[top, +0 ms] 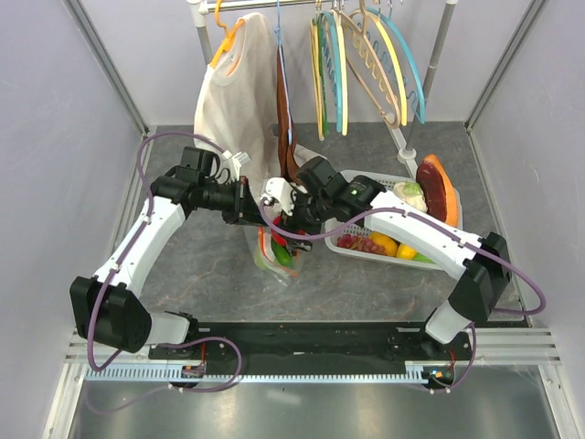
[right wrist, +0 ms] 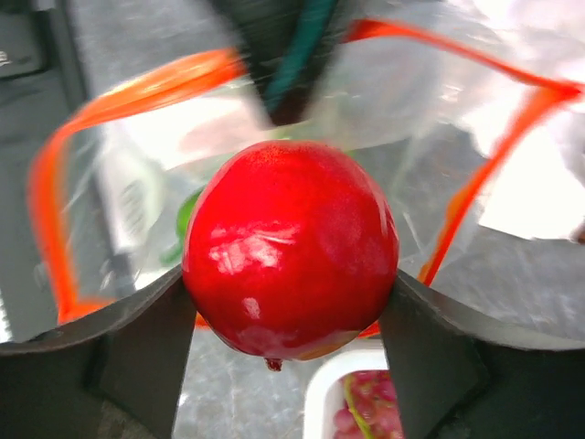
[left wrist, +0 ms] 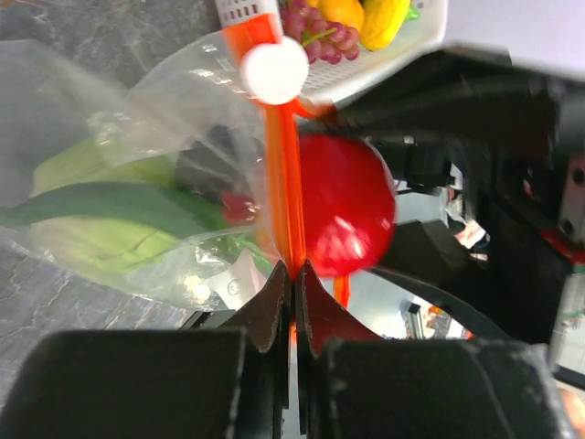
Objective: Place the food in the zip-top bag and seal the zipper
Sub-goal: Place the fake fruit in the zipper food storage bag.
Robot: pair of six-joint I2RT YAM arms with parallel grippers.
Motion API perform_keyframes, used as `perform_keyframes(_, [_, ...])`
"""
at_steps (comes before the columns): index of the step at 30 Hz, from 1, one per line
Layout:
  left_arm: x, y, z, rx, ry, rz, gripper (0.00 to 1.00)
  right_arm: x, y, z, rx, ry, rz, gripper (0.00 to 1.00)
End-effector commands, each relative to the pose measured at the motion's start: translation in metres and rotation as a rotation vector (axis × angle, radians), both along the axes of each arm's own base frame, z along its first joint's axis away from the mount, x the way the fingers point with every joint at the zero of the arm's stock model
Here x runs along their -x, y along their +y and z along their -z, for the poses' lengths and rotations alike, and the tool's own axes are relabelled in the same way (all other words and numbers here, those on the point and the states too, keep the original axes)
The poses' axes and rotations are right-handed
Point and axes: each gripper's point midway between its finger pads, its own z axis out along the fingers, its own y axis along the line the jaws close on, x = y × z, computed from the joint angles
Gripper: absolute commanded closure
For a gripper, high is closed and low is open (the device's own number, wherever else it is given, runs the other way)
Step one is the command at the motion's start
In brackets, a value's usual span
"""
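Observation:
The clear zip-top bag (top: pixel 274 261) hangs open in the middle, with green food (left wrist: pixel 110 215) inside. My left gripper (left wrist: pixel 294 267) is shut on the bag's orange-red zipper strip (left wrist: pixel 285 183) and holds the mouth up; a white slider (left wrist: pixel 274 70) sits on the strip. My right gripper (right wrist: pixel 291 293) is opening around a glossy red round fruit (right wrist: pixel 291 247) at the bag's open mouth, the orange rim (right wrist: pixel 55 174) around it. The fruit also shows in the left wrist view (left wrist: pixel 345 206).
A white slotted basket (top: pixel 366 251) to the right holds grapes (top: pixel 361 243), yellow pieces (top: pixel 393 245) and other toy food. A white garment (top: pixel 239 96) and coloured hangers (top: pixel 366 64) hang on a rack behind. Grey walls close both sides.

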Motion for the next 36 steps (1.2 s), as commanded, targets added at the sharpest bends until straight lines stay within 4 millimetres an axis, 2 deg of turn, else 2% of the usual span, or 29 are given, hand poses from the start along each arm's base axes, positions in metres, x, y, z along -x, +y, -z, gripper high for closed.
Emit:
perform_keyframes(1, [0.001, -0.005, -0.016, 0.053, -0.027, 0.037, 0.98, -0.034, 0.01, -0.017, -0.016, -0.125, 0.116, 0.05])
perform_keyframes(2, [0.001, -0.004, -0.015, 0.053, -0.025, 0.035, 0.98, -0.034, 0.012, -0.024, -0.031, -0.134, 0.116, 0.02])
perform_keyframes(5, [-0.001, -0.003, -0.017, 0.058, -0.022, 0.025, 0.98, -0.025, 0.016, -0.041, -0.074, -0.134, 0.099, 0.02])
perform_keyframes(8, [-0.004, 0.0, -0.017, 0.06, -0.021, 0.014, 0.98, -0.011, 0.011, -0.058, -0.103, -0.115, 0.073, 0.02])
perform_keyframes(9, [-0.005, 0.001, -0.016, 0.058, -0.024, 0.012, 0.98, -0.003, 0.003, -0.069, -0.118, -0.129, 0.053, 0.02])
perform_keyframes(10, [-0.005, 0.002, -0.017, 0.06, -0.03, 0.01, 0.98, 0.003, -0.003, -0.067, -0.11, -0.126, 0.045, 0.02])
perform_keyframes(12, [-0.004, 0.003, -0.018, 0.058, -0.038, 0.012, 0.98, 0.019, -0.023, -0.076, -0.11, -0.133, 0.032, 0.02])
perform_keyframes(14, [-0.003, 0.003, -0.018, 0.056, -0.045, 0.014, 0.98, 0.032, -0.04, -0.061, -0.071, -0.092, 0.029, 0.02])
perform_keyframes(15, [-0.003, 0.004, -0.018, 0.054, -0.047, 0.013, 0.98, 0.032, -0.056, -0.062, -0.07, -0.089, 0.061, 0.02])
perform_keyframes(16, [-0.003, 0.004, -0.017, 0.054, -0.044, 0.014, 0.98, 0.032, -0.07, -0.045, -0.035, -0.059, 0.089, 0.02])
perform_keyframes(19, [-0.002, 0.004, -0.015, 0.051, -0.042, 0.015, 0.98, 0.025, -0.108, -0.024, 0.03, -0.03, 0.172, 0.02])
perform_keyframes(23, [-0.003, 0.005, -0.013, 0.045, -0.04, 0.012, 0.98, 0.013, -0.139, -0.008, 0.1, 0.007, 0.279, 0.02])
perform_keyframes(27, [-0.004, 0.004, -0.02, 0.053, -0.056, 0.012, 0.98, -0.005, -0.183, 0.032, 0.296, 0.032, 0.356, 0.09])
perform_keyframes(30, [-0.005, 0.003, -0.023, 0.057, -0.057, 0.014, 0.98, -0.014, -0.206, 0.056, 0.387, 0.059, 0.367, 0.12])
perform_keyframes(36, [-0.004, 0.004, -0.023, 0.057, -0.055, 0.01, 0.98, -0.045, -0.221, 0.075, 0.443, 0.04, 0.422, 0.19])
